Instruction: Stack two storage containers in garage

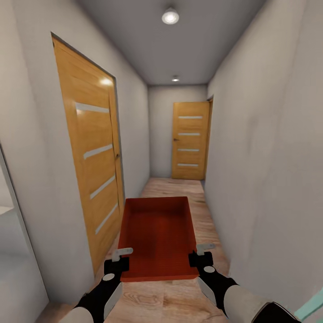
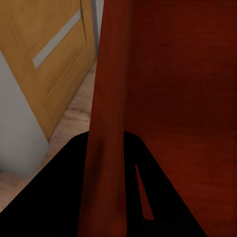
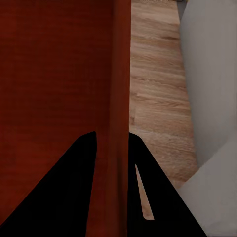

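One storage container (image 1: pixel 158 237) was up off the floor, carried level in front of the robot between both arms. It was an orange-red, lidless rectangular box with plain smooth walls, a flat base and softly rounded corners, its open top facing up and its long axis pointing down the corridor.

The left gripper (image 1: pixel 120 256) held the near end of the box's left wall, and the right gripper (image 1: pixel 202 252) the near end of its right wall. In the left wrist view the red wall (image 2: pixel 106 148) ran straight down between the two dark fingers (image 2: pixel 59 197), one inside the box and one outside, both pressed against it; the right wrist view showed the same, the wall (image 3: pixel 118 148) pinched between that gripper's fingers (image 3: pixel 54 192). So each pair of fingers was clamped on a side wall.

Around it stood a narrow hallway: light wood-plank flooring (image 1: pixel 211 224) with visible grain, matte pale grey walls (image 1: pixel 264 157), and two round ceiling lights (image 1: pixel 170 16). A honey-coloured wooden door (image 1: pixel 89 152) with pale horizontal strips stood close on the left, just beside the box's left edge; a matching door (image 1: pixel 190 140) closed the far end. Bare floor showed on both sides of the box, a wider strip on the right, and the way ahead lay open to the far door.
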